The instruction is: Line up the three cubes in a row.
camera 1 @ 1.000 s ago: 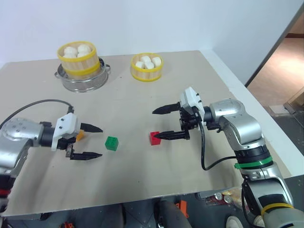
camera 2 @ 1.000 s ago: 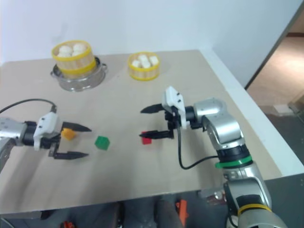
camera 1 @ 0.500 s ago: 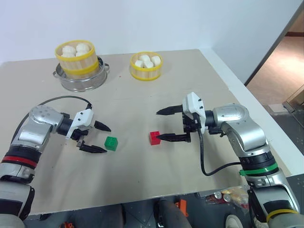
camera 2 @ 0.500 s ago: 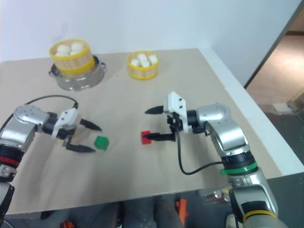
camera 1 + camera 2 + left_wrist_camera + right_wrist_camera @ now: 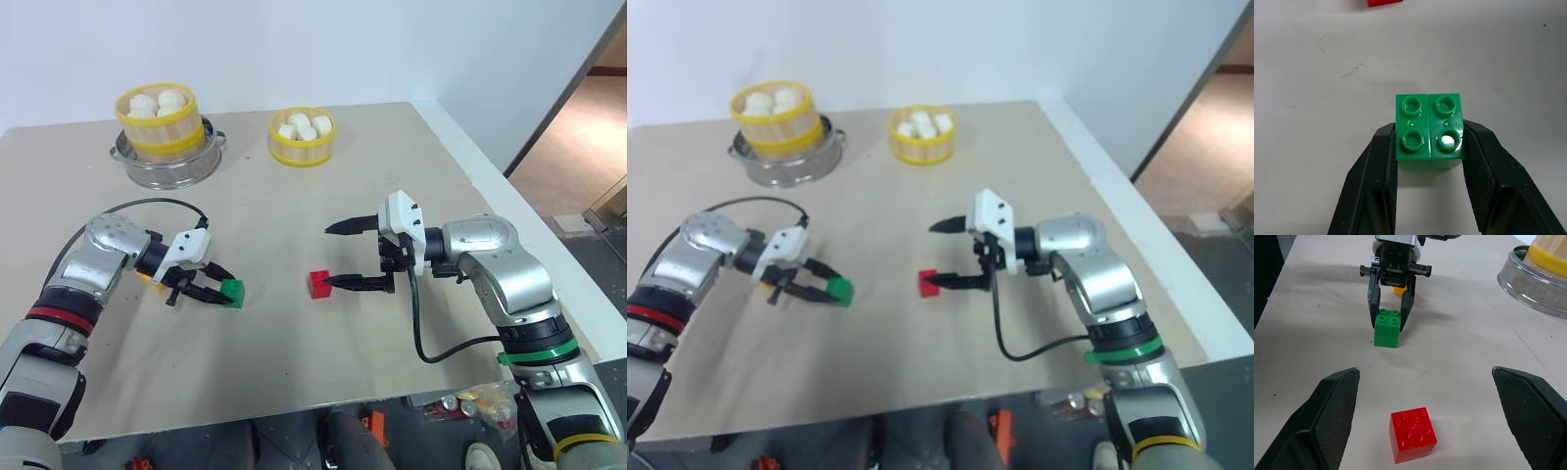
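- Left eye view shows the left gripper (image 5: 217, 286), spread wide beside the small green studded plastic cube (image 5: 232, 292) a second ago, now clamped on its two side faces, with the cube on the beige tabletop (image 5: 294, 215).
- Its arm has reached in from the table's left edge toward the middle.
- The right gripper (image 5: 350, 255) hangs released, holding nothing, its lower finger just beside the red studded plastic cube (image 5: 318, 283).
- The yellow-orange studded plastic cube (image 5: 1399, 290) sits behind the left gripper.
- I judge the green cube ready to move into line.
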`<action>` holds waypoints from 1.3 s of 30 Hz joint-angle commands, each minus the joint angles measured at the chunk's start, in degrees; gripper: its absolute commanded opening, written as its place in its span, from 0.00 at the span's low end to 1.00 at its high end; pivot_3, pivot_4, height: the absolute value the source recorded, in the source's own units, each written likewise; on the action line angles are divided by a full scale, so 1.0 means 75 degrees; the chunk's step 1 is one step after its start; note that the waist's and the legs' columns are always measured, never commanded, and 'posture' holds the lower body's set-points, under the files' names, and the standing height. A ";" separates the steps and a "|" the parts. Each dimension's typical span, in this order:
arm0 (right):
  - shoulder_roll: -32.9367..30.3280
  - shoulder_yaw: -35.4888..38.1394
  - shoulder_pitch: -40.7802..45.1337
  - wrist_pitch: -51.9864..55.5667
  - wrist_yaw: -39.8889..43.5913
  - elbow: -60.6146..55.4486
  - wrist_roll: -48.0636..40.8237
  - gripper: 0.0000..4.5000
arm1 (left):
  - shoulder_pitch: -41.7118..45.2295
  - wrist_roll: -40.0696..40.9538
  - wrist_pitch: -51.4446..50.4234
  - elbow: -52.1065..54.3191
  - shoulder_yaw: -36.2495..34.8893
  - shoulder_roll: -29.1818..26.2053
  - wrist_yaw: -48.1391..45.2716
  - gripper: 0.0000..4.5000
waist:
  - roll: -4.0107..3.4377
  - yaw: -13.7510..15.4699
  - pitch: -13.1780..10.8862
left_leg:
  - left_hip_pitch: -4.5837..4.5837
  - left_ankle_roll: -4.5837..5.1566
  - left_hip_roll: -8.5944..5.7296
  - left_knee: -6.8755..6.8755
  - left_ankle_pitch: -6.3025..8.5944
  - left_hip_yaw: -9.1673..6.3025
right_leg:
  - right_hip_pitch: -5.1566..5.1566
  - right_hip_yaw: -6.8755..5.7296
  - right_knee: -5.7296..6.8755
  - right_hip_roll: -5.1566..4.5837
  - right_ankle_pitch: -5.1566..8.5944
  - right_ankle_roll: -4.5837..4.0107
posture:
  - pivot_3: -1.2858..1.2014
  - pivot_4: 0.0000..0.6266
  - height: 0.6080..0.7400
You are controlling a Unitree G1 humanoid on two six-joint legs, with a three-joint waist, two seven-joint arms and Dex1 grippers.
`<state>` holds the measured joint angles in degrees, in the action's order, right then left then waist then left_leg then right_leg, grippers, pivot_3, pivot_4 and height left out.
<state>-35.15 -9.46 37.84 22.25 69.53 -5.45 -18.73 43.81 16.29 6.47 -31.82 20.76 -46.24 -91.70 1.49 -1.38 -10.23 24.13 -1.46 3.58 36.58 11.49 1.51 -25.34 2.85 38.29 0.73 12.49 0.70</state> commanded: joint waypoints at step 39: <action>0.0046 -0.0059 0.0164 -0.0336 -0.0044 0.0078 0.0022 1.00 | -0.0963 -0.0780 -0.5054 0.4543 -0.0275 0.0860 0.2908 0.28 | 0.0003 -0.0003 -0.0002 | -0.0013 0.0004 -0.0014 0.0068 -0.0006 -0.0005 | 0.0003 0.0033 0.0090 0.0005 0.0000 0.0004 | 0.52 0.24 1.00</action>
<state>-34.90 -10.63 38.33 20.18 69.49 -4.42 -18.27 36.74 11.18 -32.43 1.81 19.03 -39.49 -70.37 1.51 -1.41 -10.25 24.04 -1.43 3.47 37.12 11.45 1.47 -25.32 3.10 38.98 0.77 12.49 0.73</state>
